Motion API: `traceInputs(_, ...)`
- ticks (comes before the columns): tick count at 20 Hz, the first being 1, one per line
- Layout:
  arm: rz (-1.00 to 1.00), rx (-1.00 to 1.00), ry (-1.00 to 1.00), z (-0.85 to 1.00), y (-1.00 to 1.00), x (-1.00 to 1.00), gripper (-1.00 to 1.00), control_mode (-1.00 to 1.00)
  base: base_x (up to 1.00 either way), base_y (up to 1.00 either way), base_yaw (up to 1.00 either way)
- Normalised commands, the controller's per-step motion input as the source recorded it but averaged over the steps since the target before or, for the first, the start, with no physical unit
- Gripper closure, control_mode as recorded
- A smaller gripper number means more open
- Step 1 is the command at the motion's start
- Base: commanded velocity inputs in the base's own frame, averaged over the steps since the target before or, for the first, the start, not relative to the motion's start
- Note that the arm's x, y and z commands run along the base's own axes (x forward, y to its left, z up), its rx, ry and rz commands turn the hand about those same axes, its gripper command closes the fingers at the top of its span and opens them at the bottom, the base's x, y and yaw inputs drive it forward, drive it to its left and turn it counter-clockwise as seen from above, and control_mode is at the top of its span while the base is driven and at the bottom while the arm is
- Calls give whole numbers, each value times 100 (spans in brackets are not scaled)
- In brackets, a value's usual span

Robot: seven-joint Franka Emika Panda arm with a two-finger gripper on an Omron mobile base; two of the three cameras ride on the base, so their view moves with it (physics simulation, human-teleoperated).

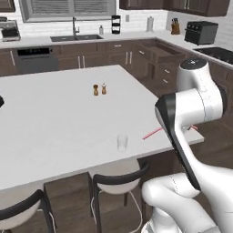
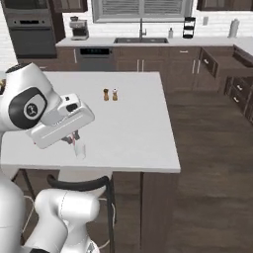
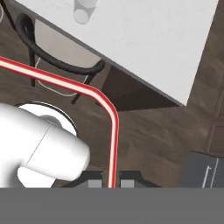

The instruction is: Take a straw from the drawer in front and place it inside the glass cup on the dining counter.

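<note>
Hand view: the gripper [image 3: 111,183] is clamped on the straw [image 3: 114,131], which rises from between the fingertips and bends toward the glass cup [image 3: 85,9] beyond.

the white dining counter [image 1: 54,123] carries the glass cup [image 1: 122,141] and two shakers [image 1: 99,89]

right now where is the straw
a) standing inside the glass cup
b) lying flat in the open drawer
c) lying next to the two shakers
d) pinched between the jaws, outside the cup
d: in the hand view the red straw rises from between the closed jaws, while the glass cup stands apart on the dining counter with nothing in it.
</note>
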Motion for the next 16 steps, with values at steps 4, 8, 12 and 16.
traceInputs(4,0,0,0,0,0,0,100,100,50,11,46)
traceInputs(8,0,0,0,0,0,0,100,100,91,0,25)
traceInputs(12,0,0,0,0,0,0,100,100,99,0,3)
traceInputs(16,0,0,0,0,0,0,100,100,100,0,0)
